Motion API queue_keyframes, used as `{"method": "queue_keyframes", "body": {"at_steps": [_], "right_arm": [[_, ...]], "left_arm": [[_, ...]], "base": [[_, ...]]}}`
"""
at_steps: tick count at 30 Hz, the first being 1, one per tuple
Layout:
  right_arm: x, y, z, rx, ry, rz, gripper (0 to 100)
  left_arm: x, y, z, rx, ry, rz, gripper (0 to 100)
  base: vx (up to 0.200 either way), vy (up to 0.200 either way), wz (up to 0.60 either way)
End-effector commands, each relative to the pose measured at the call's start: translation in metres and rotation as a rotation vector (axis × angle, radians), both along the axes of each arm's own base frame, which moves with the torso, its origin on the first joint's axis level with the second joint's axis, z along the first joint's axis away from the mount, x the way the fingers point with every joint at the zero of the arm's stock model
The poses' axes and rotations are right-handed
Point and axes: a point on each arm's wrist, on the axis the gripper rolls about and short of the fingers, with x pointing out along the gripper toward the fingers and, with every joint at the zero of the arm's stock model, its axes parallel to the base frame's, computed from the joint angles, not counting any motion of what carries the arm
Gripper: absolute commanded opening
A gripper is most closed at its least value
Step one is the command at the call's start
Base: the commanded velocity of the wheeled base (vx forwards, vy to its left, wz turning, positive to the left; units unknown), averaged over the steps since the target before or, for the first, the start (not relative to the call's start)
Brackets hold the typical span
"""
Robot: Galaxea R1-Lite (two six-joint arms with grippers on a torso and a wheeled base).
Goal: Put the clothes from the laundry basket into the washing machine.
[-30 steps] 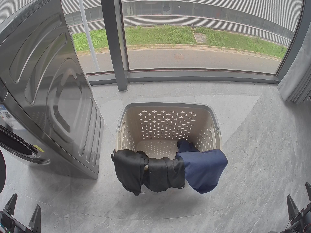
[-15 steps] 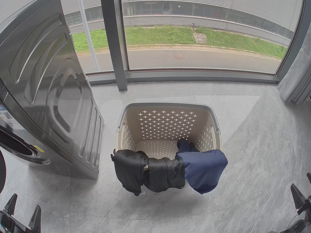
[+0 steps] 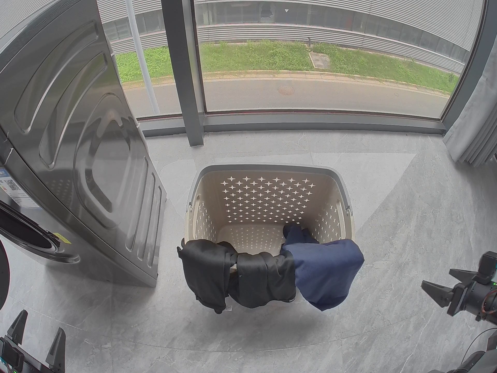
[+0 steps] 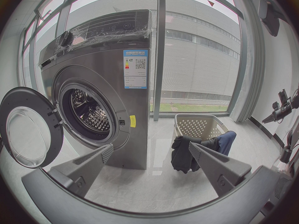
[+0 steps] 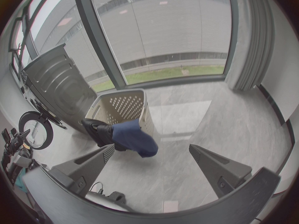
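A beige laundry basket [image 3: 269, 168] stands on the floor in front of me. A black garment [image 3: 235, 275] and a blue garment [image 3: 326, 270] hang over its near rim. To the left is the grey washing machine [image 3: 77, 130]; the left wrist view shows its round door [image 4: 28, 128] swung open and the drum [image 4: 87, 112] exposed. My left gripper [image 3: 40, 325] is low at the near left, open and holding nothing. My right gripper [image 3: 437, 280] hovers to the right of the basket, open, its fingers pointing left toward the blue garment [image 5: 134, 137].
A large window with a dark upright post [image 3: 178, 58] runs behind the basket. A grey curtain [image 3: 476, 120] hangs at the far right. Bare grey tile floor [image 3: 404, 208] surrounds the basket on the right and near side.
My right gripper has moved in and down a little and turned, so its fingers now point left. The left gripper, the basket and the clothes have not moved.
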Motion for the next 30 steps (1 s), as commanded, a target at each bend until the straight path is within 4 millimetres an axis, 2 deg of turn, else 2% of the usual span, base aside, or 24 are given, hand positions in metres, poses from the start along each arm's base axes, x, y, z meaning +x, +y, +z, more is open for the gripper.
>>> {"method": "queue_keyframes", "body": {"at_steps": [1, 7, 9, 11, 12, 14, 19, 30], "right_arm": [[0.068, 0.031, -0.039, -0.005, 0.303, 0.1, 100], [0.092, 0.039, -0.052, -0.014, 0.32, 0.102, 100], [0.103, 0.043, -0.063, -0.022, 0.333, 0.106, 100], [0.103, 0.043, -0.063, -0.022, 0.333, 0.106, 100], [0.113, 0.05, -0.077, -0.036, 0.34, 0.114, 100], [0.119, 0.055, -0.081, -0.041, 0.321, 0.133, 100], [0.136, 0.072, -0.09, -0.038, 0.272, 0.178, 100], [0.166, 0.091, -0.105, -0.031, 0.262, 0.204, 100]], "left_arm": [[0.0, 0.0, -0.004, 0.0, 0.006, 0.0, 100], [0.0, 0.0, -0.004, 0.0, 0.006, -0.001, 100], [0.0, 0.0, -0.004, 0.0, 0.006, -0.001, 100], [0.0, 0.0, -0.004, 0.0, 0.006, -0.001, 100], [0.0, 0.0, -0.004, 0.0, 0.006, -0.001, 100], [0.0, 0.0, -0.004, 0.0, 0.006, 0.0, 100], [0.0, 0.0, -0.004, 0.0, 0.006, 0.0, 100], [0.0, 0.0, -0.004, -0.002, 0.006, -0.001, 100]], "base": [[0.0, 0.0, 0.0], [0.0, 0.0, 0.0], [0.0, 0.0, 0.0], [0.0, 0.0, 0.0], [0.0, 0.0, 0.0], [0.0, 0.0, 0.0], [0.0, 0.0, 0.0], [0.0, 0.0, 0.0]]}}
